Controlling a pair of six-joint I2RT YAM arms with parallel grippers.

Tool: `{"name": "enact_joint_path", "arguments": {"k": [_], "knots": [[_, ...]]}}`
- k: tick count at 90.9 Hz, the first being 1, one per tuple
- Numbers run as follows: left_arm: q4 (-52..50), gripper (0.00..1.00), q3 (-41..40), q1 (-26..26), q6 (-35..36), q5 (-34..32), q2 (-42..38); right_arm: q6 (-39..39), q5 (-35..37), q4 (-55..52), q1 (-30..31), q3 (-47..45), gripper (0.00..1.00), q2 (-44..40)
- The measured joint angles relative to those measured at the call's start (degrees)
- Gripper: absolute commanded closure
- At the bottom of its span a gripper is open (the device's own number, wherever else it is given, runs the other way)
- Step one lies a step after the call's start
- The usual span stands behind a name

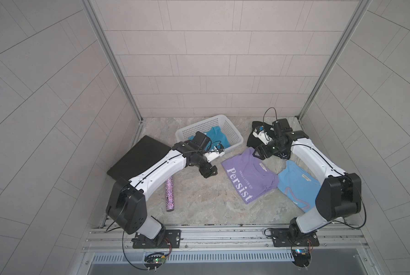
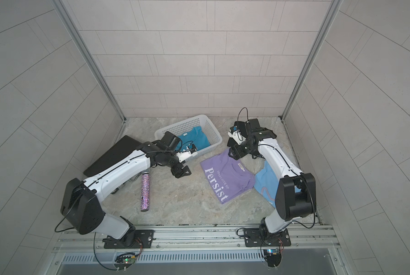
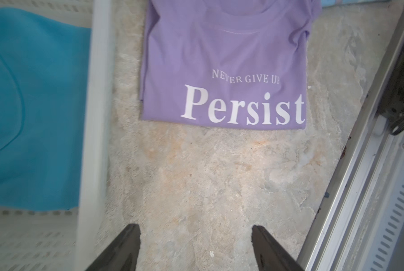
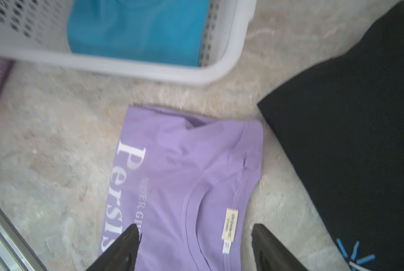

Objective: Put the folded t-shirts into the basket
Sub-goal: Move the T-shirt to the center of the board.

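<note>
The white basket stands at the back centre with the teal t-shirt lying in it. On the table in front lie the lilac "Persist" t-shirt and the light blue t-shirt. The black t-shirt is mostly hidden under my right arm. My left gripper hangs open over bare table just in front of the basket's near left corner, holding nothing. My right gripper is open above the lilac shirt's collar end, with the collar label between its fingers. Beside it is the black shirt.
A flat black case lies at the left under my left arm. A glittery purple tube lies in front of it. Tiled walls close the table on three sides, and a metal rail runs along the front edge.
</note>
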Motion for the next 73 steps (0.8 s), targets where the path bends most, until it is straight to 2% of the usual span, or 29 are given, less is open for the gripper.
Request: {"name": "enact_joint_path", "arguments": {"k": [14,24,44,73], "knots": [[4.2,0.28,0.0,-5.2,0.8,-1.7,5.0,-2.3,4.4,-0.2,-0.3,-8.6,0.19,-6.4],[6.5,0.31,0.6,-7.9,1.9,-3.6,10.0,-3.3,6.0,-0.5,-1.9,-11.8,0.19,-7.8],[9.5,0.32,6.1,-11.2,2.3,-5.9,19.2,-4.0,9.1,-1.9,-5.4,-13.9,0.2,-5.4],[8.5,0.31,13.3,-13.4,2.7,-4.6,27.6,-5.2,7.5,-4.6,-10.1,-14.1,0.23,-0.5]]}}
